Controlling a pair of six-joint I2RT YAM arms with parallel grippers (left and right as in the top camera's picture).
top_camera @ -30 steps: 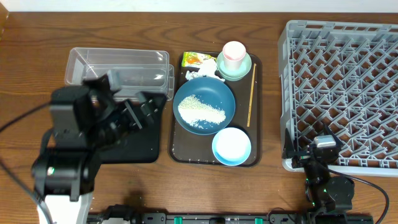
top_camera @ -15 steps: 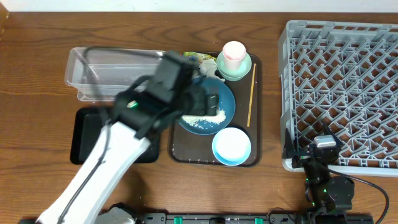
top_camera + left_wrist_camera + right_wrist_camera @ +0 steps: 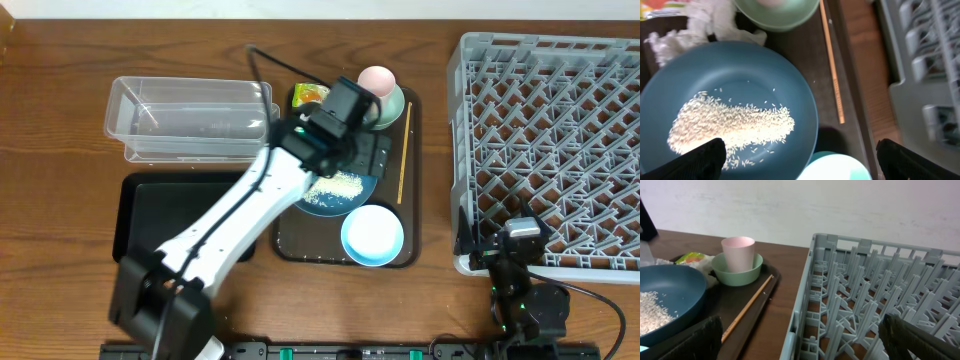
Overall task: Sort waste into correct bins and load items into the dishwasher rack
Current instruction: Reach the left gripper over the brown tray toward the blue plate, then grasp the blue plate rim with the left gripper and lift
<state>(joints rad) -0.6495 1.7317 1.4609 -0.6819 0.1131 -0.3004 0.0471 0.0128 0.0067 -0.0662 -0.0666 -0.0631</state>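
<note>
My left gripper (image 3: pixel 367 152) hangs open over the right side of the large dark blue bowl (image 3: pixel 735 85), holding nothing. Loose rice (image 3: pixel 730 125) lies in that bowl. Crumpled tissue (image 3: pixel 700 25) sits at its far rim, next to the mint green dish (image 3: pixel 393 106) with the pink cup (image 3: pixel 377 79) standing in it. The wooden stick (image 3: pixel 403 155) lies along the tray's right side, and the light blue bowl (image 3: pixel 372 234) is in front. A printed wrapper (image 3: pixel 309 94) peeks out behind the arm. My right gripper (image 3: pixel 802 337) stands open and empty at the near left corner of the grey rack (image 3: pixel 550 140).
The dishes sit on a dark brown serving tray (image 3: pixel 286 236). A clear tub (image 3: pixel 190 118) stands at the back left, with a shallow black tray (image 3: pixel 170 215) in front of it. My left arm crosses the black tray's corner and the brown tray.
My left arm has swung right from above the black tray to above the dark blue bowl on the brown tray. The right arm has not moved.
</note>
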